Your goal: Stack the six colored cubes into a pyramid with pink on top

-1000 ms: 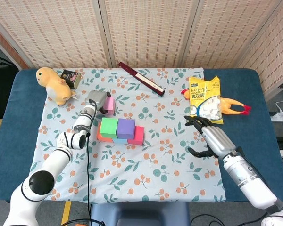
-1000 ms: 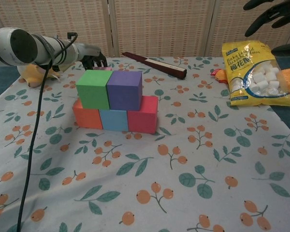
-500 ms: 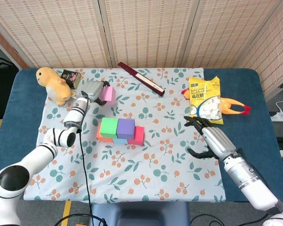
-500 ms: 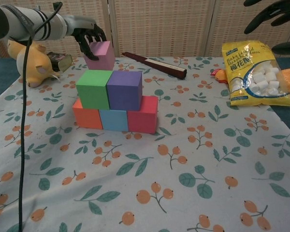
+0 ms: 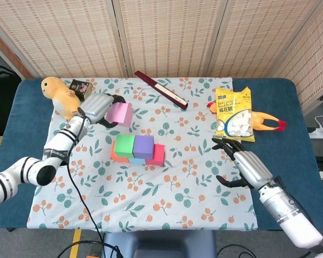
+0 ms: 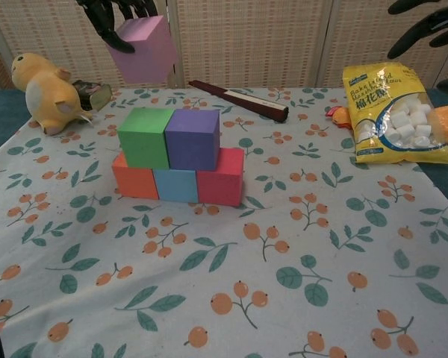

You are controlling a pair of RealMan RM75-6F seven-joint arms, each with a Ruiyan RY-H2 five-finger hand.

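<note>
Chest view: dark fingers (image 6: 104,16) around pink cube (image 6: 143,49).

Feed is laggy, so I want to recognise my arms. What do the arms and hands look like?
Both arms are glossy white tubes with black joint bands. The left hand has a silver-grey back, dark fingers and a black cable trailing along its arm. The right hand matches: silver-grey back, black fingers.

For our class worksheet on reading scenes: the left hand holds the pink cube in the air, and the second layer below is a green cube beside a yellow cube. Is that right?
Not quite. The cube beside the green cube is purple, not yellow, as the chest view shows. The rest holds: the left hand grips the pink cube in the air above the stack.
</note>
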